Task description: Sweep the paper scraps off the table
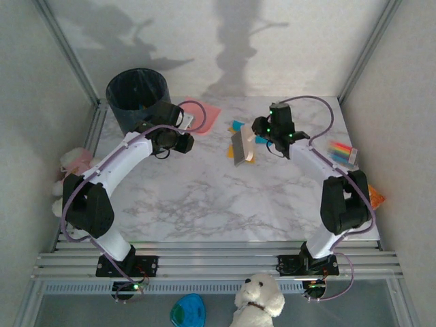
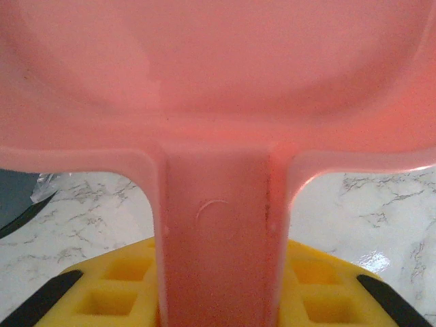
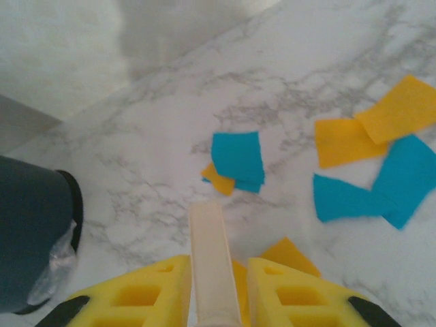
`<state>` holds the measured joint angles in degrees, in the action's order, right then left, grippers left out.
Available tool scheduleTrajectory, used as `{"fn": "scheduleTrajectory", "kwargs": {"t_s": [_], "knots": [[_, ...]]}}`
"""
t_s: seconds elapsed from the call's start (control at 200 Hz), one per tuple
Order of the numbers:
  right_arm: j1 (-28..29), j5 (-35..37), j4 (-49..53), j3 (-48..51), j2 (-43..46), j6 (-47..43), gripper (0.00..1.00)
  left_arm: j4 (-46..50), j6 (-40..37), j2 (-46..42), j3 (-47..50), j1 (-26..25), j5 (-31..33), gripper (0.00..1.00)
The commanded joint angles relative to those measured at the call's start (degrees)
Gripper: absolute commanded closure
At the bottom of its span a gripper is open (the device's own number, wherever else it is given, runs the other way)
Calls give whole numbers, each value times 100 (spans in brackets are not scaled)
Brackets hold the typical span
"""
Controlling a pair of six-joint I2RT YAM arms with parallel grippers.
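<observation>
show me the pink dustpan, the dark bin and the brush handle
pink dustpan (image 2: 218, 238): left wrist view, middle of its handle
dark bin (image 1: 126, 112): top external view, its outer wall
brush handle (image 3: 210, 252): right wrist view, middle of the stick

Pretty clearly a robotics lab test cell, not anybody's home. A left arm (image 1: 126, 160) and a right arm (image 1: 310, 160) are bolted to a ribbed metal rail (image 1: 218, 262) at the near edge of a marble-look table (image 1: 204, 204). Plain white panels (image 1: 27, 102) on metal posts (image 1: 68, 48) box the whole thing in. A plush dog (image 1: 259, 300) sits out front and a dark bin (image 1: 138, 95) stands at the back.
</observation>
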<state>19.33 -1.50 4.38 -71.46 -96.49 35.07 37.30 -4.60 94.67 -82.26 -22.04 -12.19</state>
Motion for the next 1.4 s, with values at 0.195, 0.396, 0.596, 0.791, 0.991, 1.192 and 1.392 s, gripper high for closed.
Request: {"fn": "scheduleTrajectory", "kwargs": {"t_s": [0.195, 0.396, 0.596, 0.791, 0.991, 1.192, 1.392], "knots": [[-218, -678, -520, -874, -1108, 302, 100, 89, -100, 21, -8, -63, -3, 100], [-212, -440, -303, -760, -1238, 224, 100, 98, -111, 24, -9, -72, 37, 100], [-219, -101, -141, -156, -884, -43, 100, 106, -110, 51, -16, -75, 31, 100], [-217, 300, 107, 416, -317, -303, 100, 172, -137, 121, -9, -138, 66, 100], [-202, 750, 317, 973, 337, -446, 100, 357, -161, 255, -99, -370, 355, 100], [-189, 807, 390, 1511, 935, -567, 100, 745, -234, 507, -238, -688, 692, 100], [-192, 303, -16, 1872, 1529, -619, 100, 890, -269, 480, -110, -856, 614, 100]]}}
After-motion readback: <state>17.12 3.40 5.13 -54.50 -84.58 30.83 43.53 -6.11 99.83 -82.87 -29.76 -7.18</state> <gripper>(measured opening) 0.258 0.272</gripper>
